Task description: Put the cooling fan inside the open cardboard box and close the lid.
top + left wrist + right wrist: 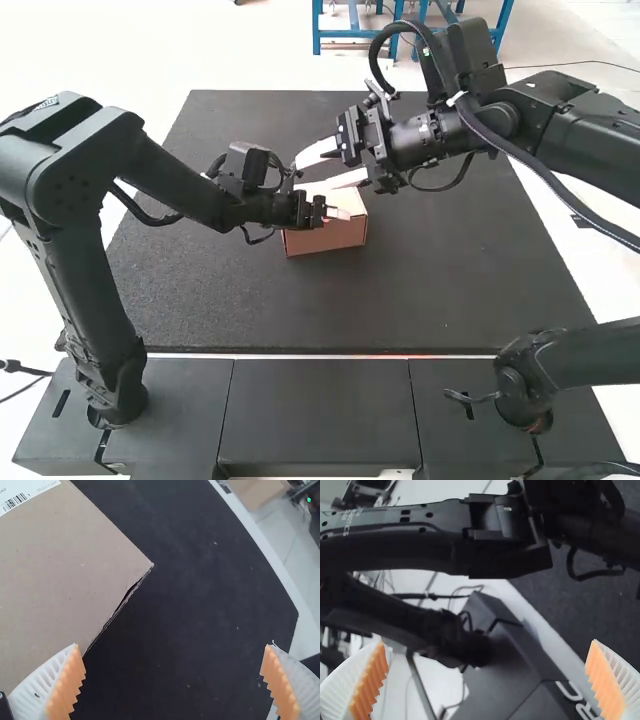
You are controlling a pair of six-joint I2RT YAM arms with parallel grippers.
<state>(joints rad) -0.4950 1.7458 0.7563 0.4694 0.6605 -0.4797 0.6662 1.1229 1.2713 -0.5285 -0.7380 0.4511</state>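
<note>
High view: the box [325,232] sits mid-mat [450,270] with its lid looking nearly closed. The left gripper [322,212] is at its top and the right gripper [322,168] is well above.

Left wrist view: fingers spread and empty, one pad beside the flat lid, whose seam gapes slightly.

Right wrist view: fingers wide, holding nothing.

The fan is probably inside, so only pressing the lid flush seems left.

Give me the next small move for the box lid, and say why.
Probably press the left gripper down on the cardboard box near its corner: the lid looks nearly flat, yet a thin gap shows along that edge. Both grippers are open and hold nothing; the right gripper hovers above the box.
</note>
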